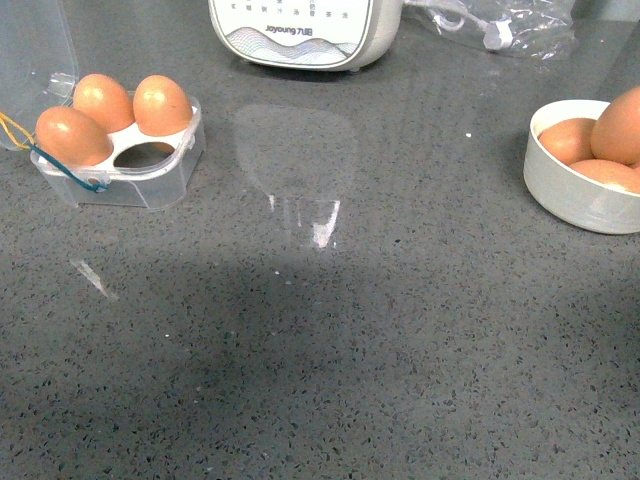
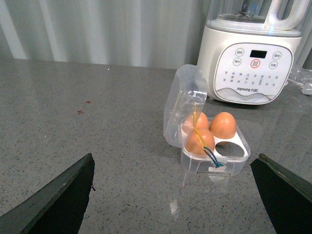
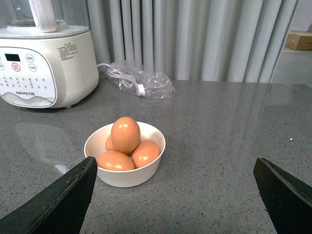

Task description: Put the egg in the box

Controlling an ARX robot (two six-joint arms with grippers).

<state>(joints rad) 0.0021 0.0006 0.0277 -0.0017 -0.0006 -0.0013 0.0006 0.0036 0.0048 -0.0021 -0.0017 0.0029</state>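
The clear egg box (image 1: 150, 180) stands at the left of the grey counter with its lid open. It holds three brown eggs (image 1: 162, 105) and one empty cup (image 1: 150, 153). It also shows in the left wrist view (image 2: 214, 163), ahead of my open, empty left gripper (image 2: 175, 195). A white bowl (image 3: 141, 173) holds several brown eggs, the top egg (image 3: 125, 134) resting on the others. My right gripper (image 3: 173, 195) is open and empty, short of the bowl. The bowl is at the right edge in the front view (image 1: 570, 195). Neither arm shows in the front view.
A white Joyoung blender (image 1: 300, 30) stands at the back centre. A clear plastic bag with a cord (image 3: 141, 83) lies behind the bowl. Grey curtains hang behind the counter.
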